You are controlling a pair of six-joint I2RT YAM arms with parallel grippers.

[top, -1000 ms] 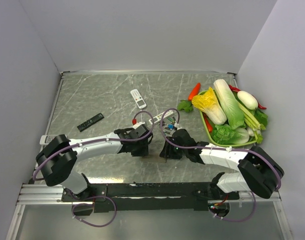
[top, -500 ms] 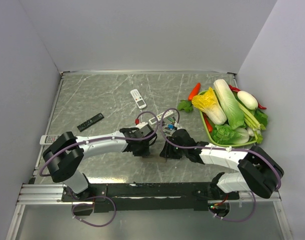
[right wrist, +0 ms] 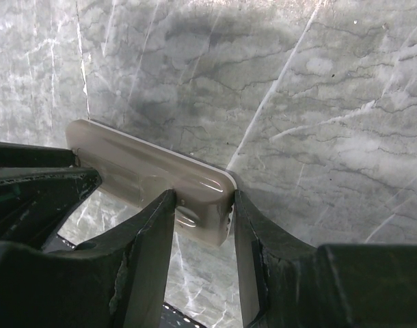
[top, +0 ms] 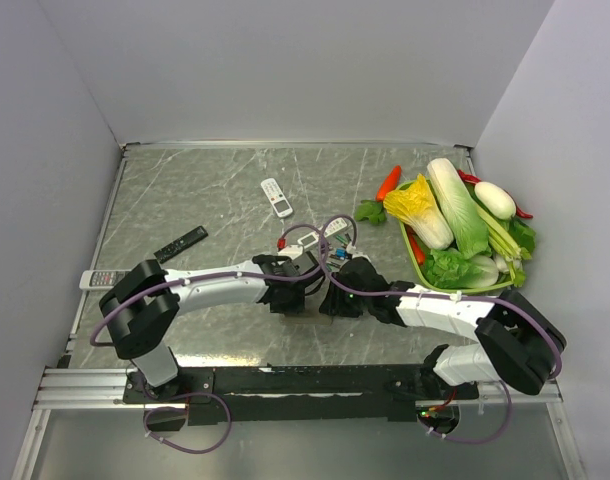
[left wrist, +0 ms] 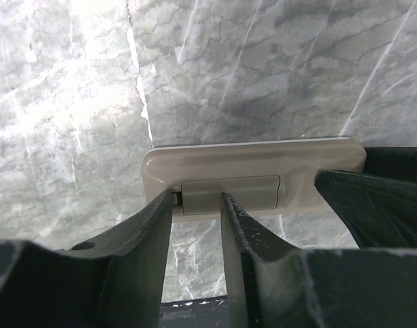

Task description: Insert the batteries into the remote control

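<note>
- On the counter [top: 215, 180], my arms meet at the middle.
- I see the remote [left wrist: 215, 164] between them, back showing, cover [left wrist: 249, 193] on.
- My right pincer [right wrist: 200, 201] is clamped across one end.
- My left pincer [left wrist: 196, 205] is part open, tips at the cover's edge, gripping nothing.
- The batteries [top: 339, 254] lie just behind.

1. You had two arms at the near edge: the left arm [top: 205, 285] and the right arm [top: 445, 308].
2. You had five remotes:
   - the grey-beige remote control [left wrist: 215, 164], between the arms
   - a slim white remote [top: 325, 230], just beyond them
   - a small white remote [top: 277, 198], farther off
   - a black remote [top: 180, 244], to the left
   - a pale remote [top: 98, 279], at the left edge
3. The batteries [top: 337, 256] formed one cluster, too small for you to count.
4. You had one green basket [top: 413, 262] on the right.
5. It held two cabbages, one yellow cabbage [top: 417, 210] and one green cabbage [top: 457, 205], plus one white radish [top: 495, 200].
6. One carrot [top: 388, 182] lay beside it.
</note>
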